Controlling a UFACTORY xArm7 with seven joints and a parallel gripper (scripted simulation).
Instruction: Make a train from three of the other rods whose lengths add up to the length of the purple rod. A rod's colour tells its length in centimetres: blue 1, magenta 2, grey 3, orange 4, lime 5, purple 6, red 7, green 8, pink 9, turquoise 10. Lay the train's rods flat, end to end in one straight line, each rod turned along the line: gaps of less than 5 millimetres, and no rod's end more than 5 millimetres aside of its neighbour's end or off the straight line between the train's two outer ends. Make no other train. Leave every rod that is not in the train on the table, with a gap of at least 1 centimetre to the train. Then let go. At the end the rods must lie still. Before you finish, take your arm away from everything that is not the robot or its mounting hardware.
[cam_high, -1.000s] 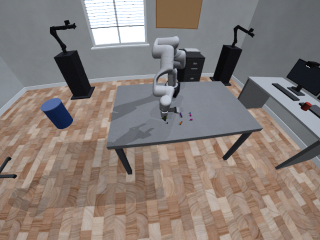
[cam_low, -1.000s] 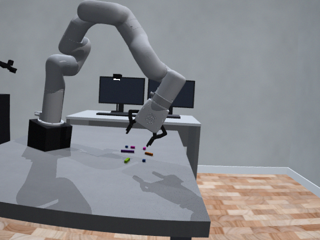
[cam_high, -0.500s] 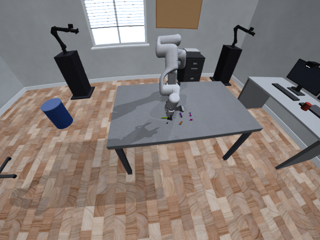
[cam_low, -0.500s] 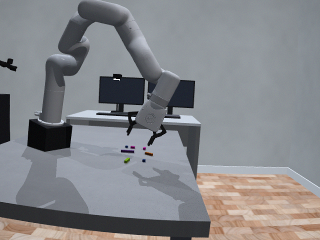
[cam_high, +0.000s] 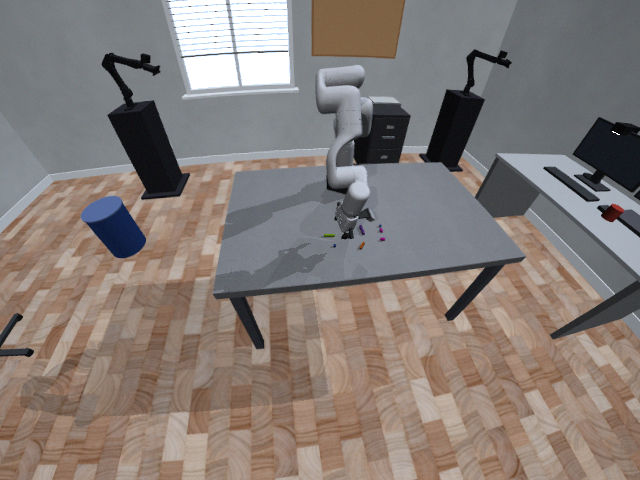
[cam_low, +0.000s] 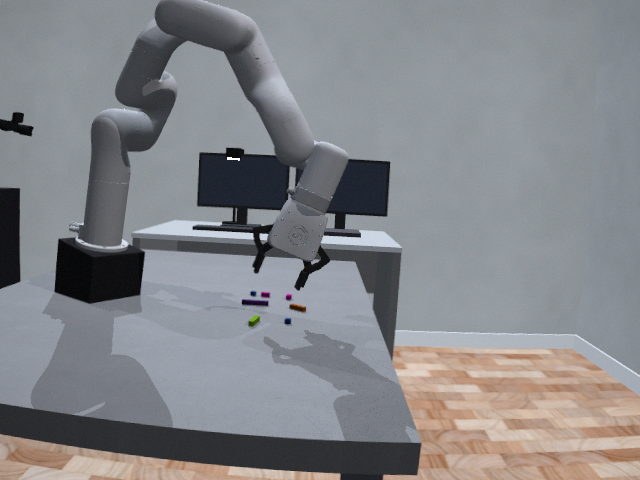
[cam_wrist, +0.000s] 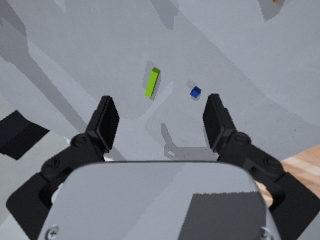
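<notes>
Several small rods lie on the grey table. In the exterior view I see the purple rod (cam_low: 254, 302), two magenta rods (cam_low: 265, 294) (cam_low: 288, 296), an orange rod (cam_low: 297, 307), a lime rod (cam_low: 253, 320) and two blue cubes (cam_low: 252, 292) (cam_low: 287, 320). My gripper (cam_low: 277, 276) hangs tilted a little above them, open and empty. In the wrist view the gripper (cam_wrist: 162, 120) frames the lime rod (cam_wrist: 152, 82) and a blue cube (cam_wrist: 195, 92) ahead of the fingertips. In the top view the gripper (cam_high: 347, 235) stands between the lime rod (cam_high: 328, 235) and the orange rod (cam_high: 361, 245).
The arm's black base (cam_low: 98, 273) stands at the table's far side. The rods lie apart from each other, none touching. The table's right edge (cam_low: 385, 330) is near the rod group in the exterior view. A desk with monitors (cam_low: 242, 180) stands beyond the table.
</notes>
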